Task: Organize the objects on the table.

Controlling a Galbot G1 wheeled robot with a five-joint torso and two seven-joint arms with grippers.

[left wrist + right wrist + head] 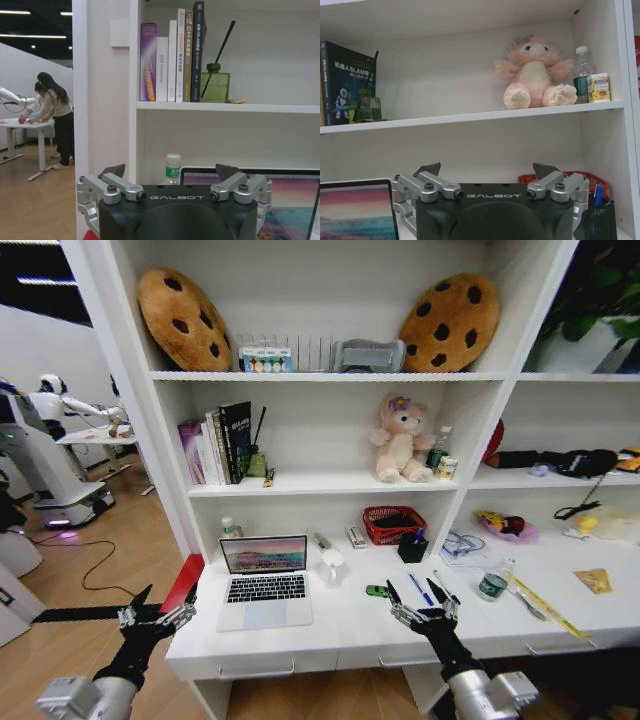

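Note:
The silver laptop (265, 586) stands open on the left part of the white table (350, 630). To its right lie a tiny green toy car (377, 591), a blue pen (417, 586), a white pen (447, 586) and a green-labelled jar (491, 586). My right gripper (422, 600) is open above the table's front edge, just in front of the pens, with nothing between its fingers. My left gripper (166, 597) is open too, off the table's left end beside the laptop. The laptop screen (282, 202) lies ahead in the left wrist view, and its edge (355, 207) shows in the right wrist view.
A white mug (332, 565), a red basket (393, 524) and a black pen holder (412, 548) stand at the back of the table. A yellow ruler (545, 607) lies at the right. A small bottle (173, 169) stands behind the laptop. Shelves above carry books, a pink plush bear (402, 439) and cookie cushions.

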